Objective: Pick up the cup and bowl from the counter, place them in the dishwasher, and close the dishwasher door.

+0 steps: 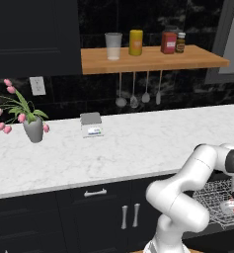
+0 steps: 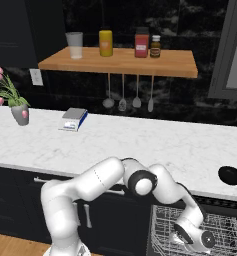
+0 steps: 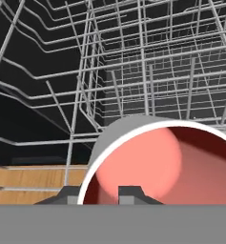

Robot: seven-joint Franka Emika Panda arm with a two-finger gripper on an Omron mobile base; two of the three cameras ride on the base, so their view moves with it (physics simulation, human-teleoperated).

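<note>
Already the work sits low in the left base view: the white arm reaches down at the right edge into the light grey wire rack (image 1: 214, 197) of the black dishwasher, where a small white vessel with a red inside (image 1: 232, 205), seemingly the cup, shows among the wires. The long white marble worktop (image 1: 138, 143) carries a grey vase of pink tulips (image 1: 33, 129) and a small scale (image 1: 91, 124).

In the right base view, the tool (image 2: 202, 240) is down inside the rack (image 2: 162, 225), and a round black bowl (image 2: 230, 175) lies on the worktop (image 2: 140, 140) at the far right, so that half looks untouched.

In the hand view, the tool's tips (image 3: 131, 193) straddle the cup's white rim (image 3: 133, 131), one tip inside the red hollow; whether they grip or have let go I cannot tell. Judging from this, the cup is about delivered; the bowl and the door remain.
</note>
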